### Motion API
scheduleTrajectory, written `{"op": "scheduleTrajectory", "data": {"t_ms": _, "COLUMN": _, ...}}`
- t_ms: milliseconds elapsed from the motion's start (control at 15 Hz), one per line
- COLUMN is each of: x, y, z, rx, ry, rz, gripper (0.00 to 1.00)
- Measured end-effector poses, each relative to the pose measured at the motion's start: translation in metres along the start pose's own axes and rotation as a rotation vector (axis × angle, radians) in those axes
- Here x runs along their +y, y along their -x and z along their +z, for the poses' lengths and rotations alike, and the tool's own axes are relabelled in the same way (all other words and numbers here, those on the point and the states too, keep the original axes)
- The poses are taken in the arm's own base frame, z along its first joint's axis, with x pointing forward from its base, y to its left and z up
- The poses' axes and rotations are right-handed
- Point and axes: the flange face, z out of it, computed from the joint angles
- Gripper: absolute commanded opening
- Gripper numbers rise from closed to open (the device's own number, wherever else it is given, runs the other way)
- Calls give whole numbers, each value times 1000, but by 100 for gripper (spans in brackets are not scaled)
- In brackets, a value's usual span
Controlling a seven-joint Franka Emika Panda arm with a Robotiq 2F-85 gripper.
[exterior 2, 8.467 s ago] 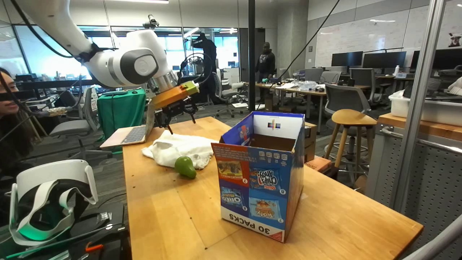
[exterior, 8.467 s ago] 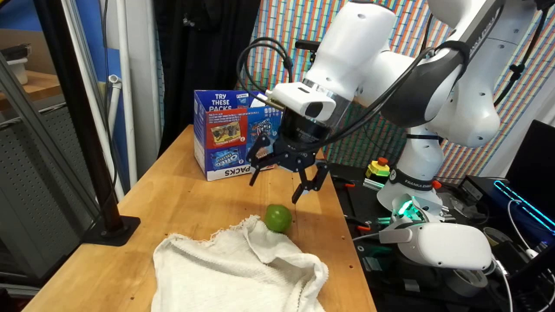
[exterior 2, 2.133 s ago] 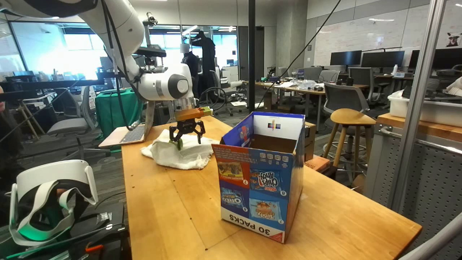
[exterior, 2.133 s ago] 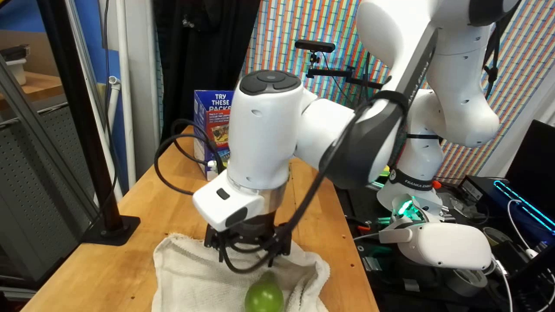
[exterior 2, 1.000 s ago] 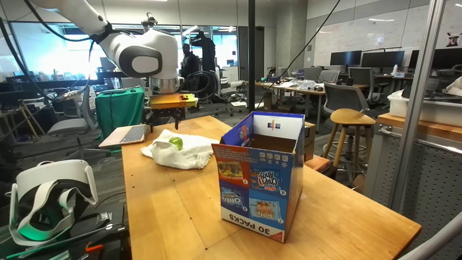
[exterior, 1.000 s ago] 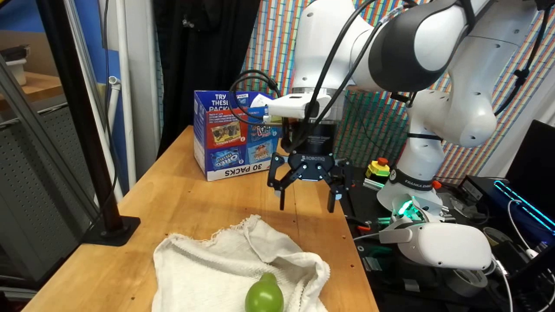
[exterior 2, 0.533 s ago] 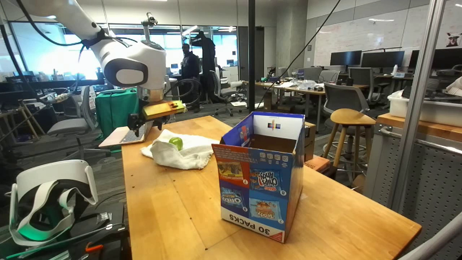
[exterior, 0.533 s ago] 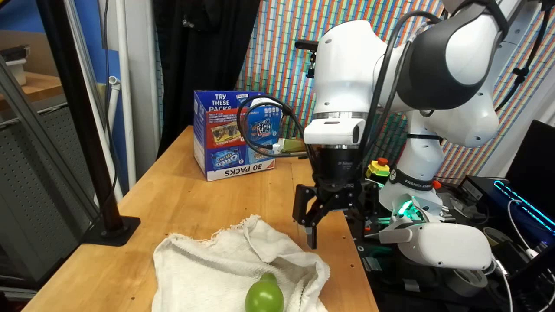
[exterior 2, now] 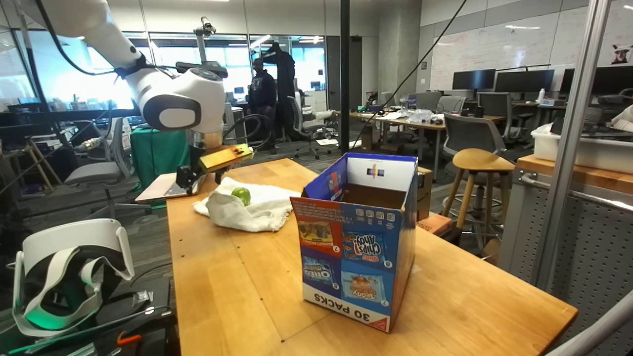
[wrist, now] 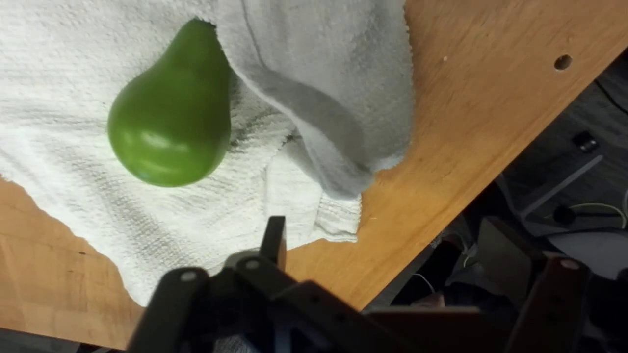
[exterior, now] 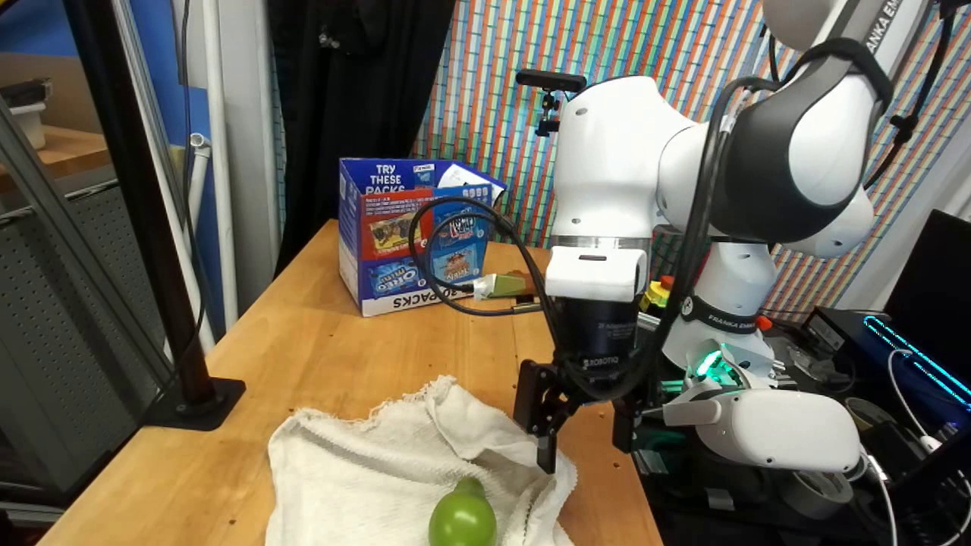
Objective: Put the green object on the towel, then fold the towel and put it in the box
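Our gripper has its fingers spread wide, clear of the green pear, which rests on the towel near them; in the wrist view we find it above and to the left of the fingers. It lies on its side, so we see its whole outline: a slim neck swelling into a full, rounded bottom. The skin looks smooth and glossy, a rich green that darkens toward the neck, with a pale highlight on the broad end. The neck lies just beside a raised fold of the towel; whether the two touch, we cannot tell. The towel itself is off-white and ribbed, with one flap folded over in greyish shade. In the wrist view one finger shows against the towel's edge and the table, the other beyond the table's edge. In both exterior views the blue printed box stands on the table, well apart from the gripper.
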Motion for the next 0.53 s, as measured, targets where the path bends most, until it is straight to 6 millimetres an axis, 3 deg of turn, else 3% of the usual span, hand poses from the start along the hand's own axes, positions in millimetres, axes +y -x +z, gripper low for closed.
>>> {"op": "scheduleTrajectory", "data": {"t_ms": 133, "x": 4, "y": 3, "z": 6, "rx": -34, "ry": 14, "rz": -27, "gripper": 99}}
{"op": "scheduleTrajectory", "data": {"t_ms": 200, "x": 5, "y": 6, "z": 10, "rx": -49, "ry": 16, "rz": -37, "gripper": 94}}
{"op": "scheduleTrajectory", "data": {"t_ms": 267, "x": 7, "y": 8, "z": 13, "rx": -62, "ry": 18, "rz": -44, "gripper": 74}}
{"op": "scheduleTrajectory", "data": {"t_ms": 533, "x": 10, "y": 16, "z": 24, "rx": -99, "ry": 11, "rz": -53, "gripper": 42}}
